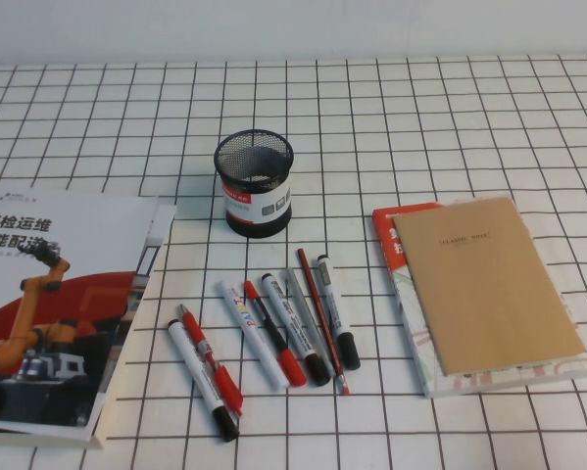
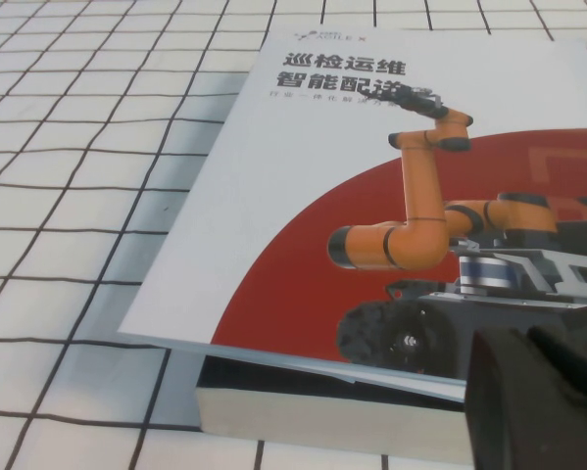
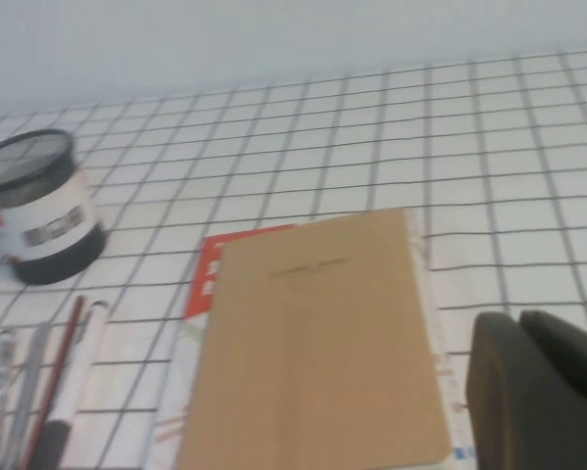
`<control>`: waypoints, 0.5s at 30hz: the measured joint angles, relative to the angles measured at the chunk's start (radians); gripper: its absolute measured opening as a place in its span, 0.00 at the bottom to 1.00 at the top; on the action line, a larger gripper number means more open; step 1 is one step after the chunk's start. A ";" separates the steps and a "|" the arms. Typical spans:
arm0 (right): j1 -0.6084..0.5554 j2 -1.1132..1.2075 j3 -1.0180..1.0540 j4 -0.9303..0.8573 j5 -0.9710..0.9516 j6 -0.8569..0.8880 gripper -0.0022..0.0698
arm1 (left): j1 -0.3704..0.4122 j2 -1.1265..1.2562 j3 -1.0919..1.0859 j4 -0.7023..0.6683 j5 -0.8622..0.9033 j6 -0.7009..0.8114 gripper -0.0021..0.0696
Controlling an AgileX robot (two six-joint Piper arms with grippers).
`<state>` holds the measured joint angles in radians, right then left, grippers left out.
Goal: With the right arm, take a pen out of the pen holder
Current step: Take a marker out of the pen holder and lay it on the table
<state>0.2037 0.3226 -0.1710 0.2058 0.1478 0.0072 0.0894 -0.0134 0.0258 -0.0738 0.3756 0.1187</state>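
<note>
Holder: black mesh cup, upright, mid-table.
Pens: flat in a row just in front of holder, btwn manual & notebook.
R gripper: fingers closed, near notebook.
L gripper: by manual's corner; state cannot tell.

A part of each gripper is shown close in front of its own wrist camera. The left gripper is seen as a matte black, blocky mass with softly rounded edges, divided by a shallow groove into two lobes. The right gripper is seen as a similar shape, dark grey to black and smooth-surfaced, likewise parted by a groove into two rounded lobes.
</note>
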 joint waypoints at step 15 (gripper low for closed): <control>-0.166 -0.331 0.195 -0.059 0.043 -0.054 0.01 | 0.000 0.000 0.000 0.000 0.000 0.000 0.03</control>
<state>0.0382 -0.0081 0.0240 0.1464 0.1905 -0.0468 0.0894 -0.0134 0.0258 -0.0738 0.3756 0.1187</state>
